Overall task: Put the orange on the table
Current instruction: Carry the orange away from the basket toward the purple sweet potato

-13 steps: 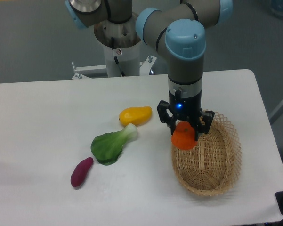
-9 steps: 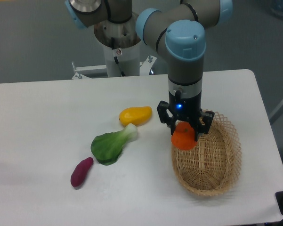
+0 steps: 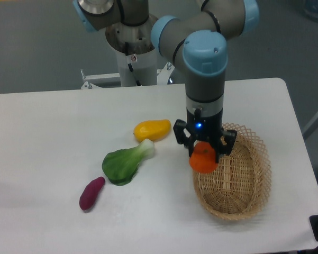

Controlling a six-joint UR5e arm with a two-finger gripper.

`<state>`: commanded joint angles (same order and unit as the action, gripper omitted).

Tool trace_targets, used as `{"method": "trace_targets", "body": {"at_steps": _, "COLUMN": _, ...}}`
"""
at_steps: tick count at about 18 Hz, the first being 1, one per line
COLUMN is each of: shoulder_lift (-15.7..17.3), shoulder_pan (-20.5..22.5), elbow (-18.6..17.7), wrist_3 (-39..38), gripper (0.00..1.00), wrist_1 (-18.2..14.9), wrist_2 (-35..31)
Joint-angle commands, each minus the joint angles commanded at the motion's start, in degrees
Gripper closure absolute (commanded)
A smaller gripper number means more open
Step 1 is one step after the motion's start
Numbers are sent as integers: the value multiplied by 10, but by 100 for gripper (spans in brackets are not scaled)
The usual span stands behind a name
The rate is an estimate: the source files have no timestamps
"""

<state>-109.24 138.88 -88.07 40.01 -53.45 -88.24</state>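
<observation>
From the fixed camera, the gripper [image 3: 204,151] points straight down, its jaws clamped on the orange [image 3: 203,159], held in the air over the left rim of the wicker basket [image 3: 238,182]. The orange is round (no long axis to speak of). On the white bench [image 3: 53,137] lie a yellow mango [image 3: 152,129], a leafy green [image 3: 124,163] and a purple sweet potato [image 3: 91,192].
</observation>
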Motion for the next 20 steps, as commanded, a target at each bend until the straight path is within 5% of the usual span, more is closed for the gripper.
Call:
{"method": "trace_targets", "body": {"at_steps": 8, "shoulder_lift": -84, "shoulder_pan": -76, "elbow": 0, "wrist_3": -149, "gripper": 31, "wrist_1": 76, "wrist_2": -3}}
{"method": "trace_targets", "body": {"at_steps": 20, "shoulder_lift": -152, "shoulder_pan": -131, "elbow": -1, "wrist_3": -183, "gripper": 28, "wrist_1": 81, "wrist_2": -25}}
